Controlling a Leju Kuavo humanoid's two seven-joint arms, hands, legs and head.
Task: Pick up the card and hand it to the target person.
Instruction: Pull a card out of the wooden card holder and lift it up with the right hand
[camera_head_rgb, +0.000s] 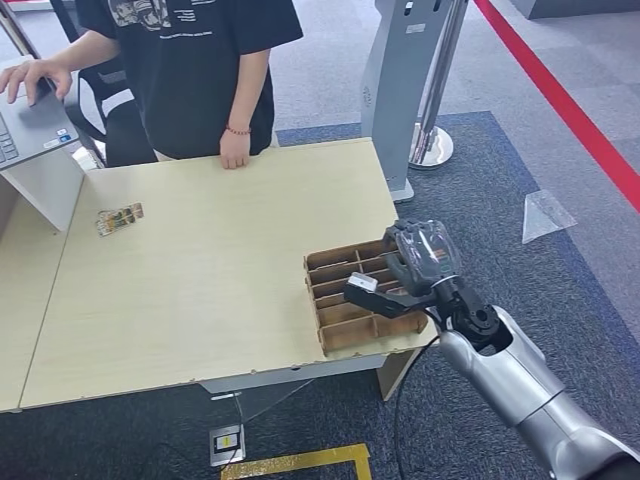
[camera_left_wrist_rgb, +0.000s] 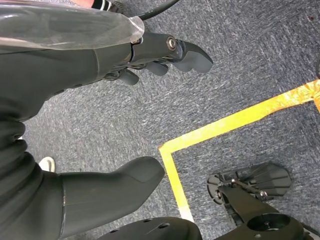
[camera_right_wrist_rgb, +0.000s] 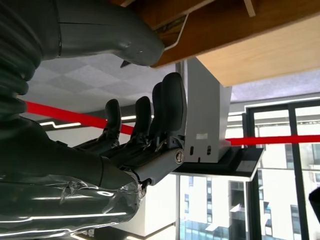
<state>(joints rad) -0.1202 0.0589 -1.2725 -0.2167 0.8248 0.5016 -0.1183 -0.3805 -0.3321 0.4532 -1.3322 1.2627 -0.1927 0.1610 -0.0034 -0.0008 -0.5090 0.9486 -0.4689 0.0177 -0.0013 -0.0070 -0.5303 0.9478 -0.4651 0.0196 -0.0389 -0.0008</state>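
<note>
A brown cardboard box (camera_head_rgb: 343, 300) with several slots sits at the table's right front corner. My right hand (camera_head_rgb: 411, 265) hovers over the box's right part, thumb stretched toward the slots and fingers spread above; it holds nothing. In the right wrist view the right hand (camera_right_wrist_rgb: 151, 125) shows thumb and fingers apart beside the brown box (camera_right_wrist_rgb: 211, 20). A small patterned card (camera_head_rgb: 119, 218) lies flat on the table far to the left. A person in a black T-shirt (camera_head_rgb: 196, 70) stands at the far edge, one fist (camera_head_rgb: 235, 150) on the tabletop. My left hand (camera_left_wrist_rgb: 124, 60) hangs over the carpet, holding nothing.
A pale wooden table (camera_head_rgb: 211, 290) spans the middle. A laptop (camera_head_rgb: 30, 130) on a white stand sits far left, under the person's other hand. A grey kiosk base (camera_head_rgb: 396, 90) and a metal post (camera_head_rgb: 432, 145) stand behind the table's right end. Yellow floor tape (camera_left_wrist_rgb: 226, 125) marks the carpet.
</note>
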